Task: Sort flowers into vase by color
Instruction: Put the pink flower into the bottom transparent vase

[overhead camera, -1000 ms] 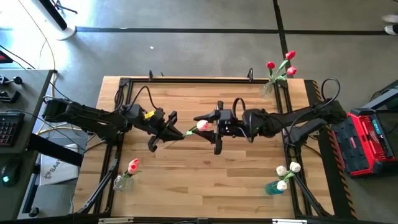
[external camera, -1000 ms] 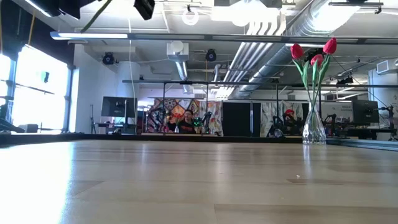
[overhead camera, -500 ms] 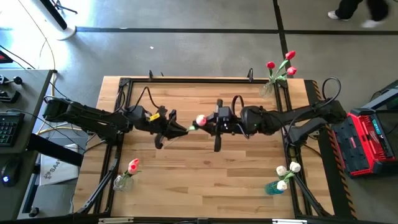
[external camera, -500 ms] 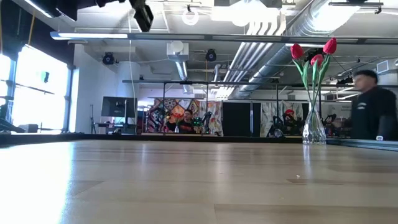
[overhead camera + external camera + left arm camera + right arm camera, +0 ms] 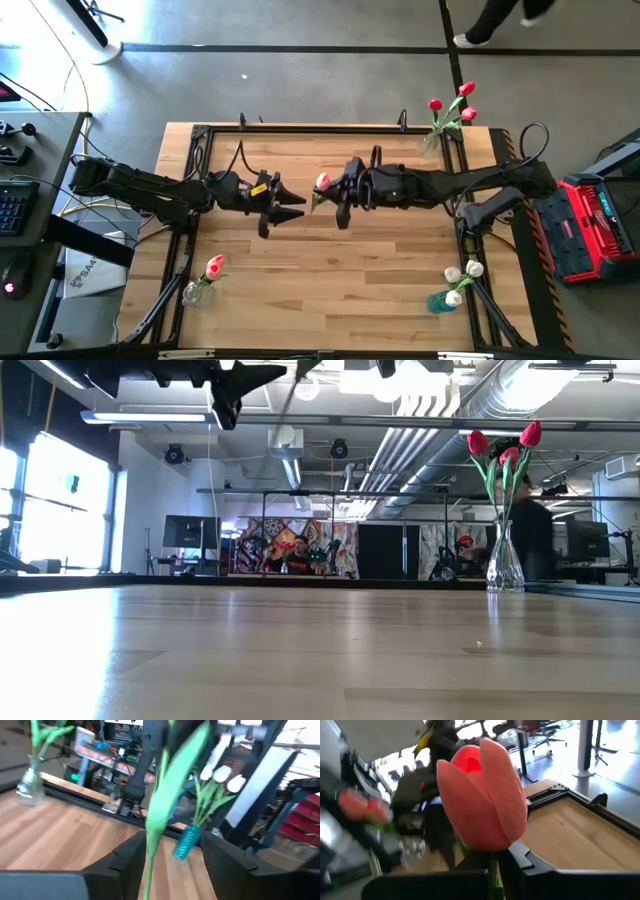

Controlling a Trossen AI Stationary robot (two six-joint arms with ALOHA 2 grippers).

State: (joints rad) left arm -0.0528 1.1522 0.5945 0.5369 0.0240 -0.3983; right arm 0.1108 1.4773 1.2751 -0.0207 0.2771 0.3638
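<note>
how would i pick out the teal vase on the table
Start at the wooden table in the high view and go to the front corner on the right arm's side. The teal vase there holds white tulips; the other two vases are clear.

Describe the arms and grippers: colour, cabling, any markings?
Both arms are black, jointed tubes with black cables looping off them. The left gripper has a yellow tag just behind it; the right gripper shows none. Fingers are matte black, flat and angular.

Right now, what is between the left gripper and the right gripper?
The pink tulip spans between the left gripper and right gripper, above the table, in the high view.
</note>
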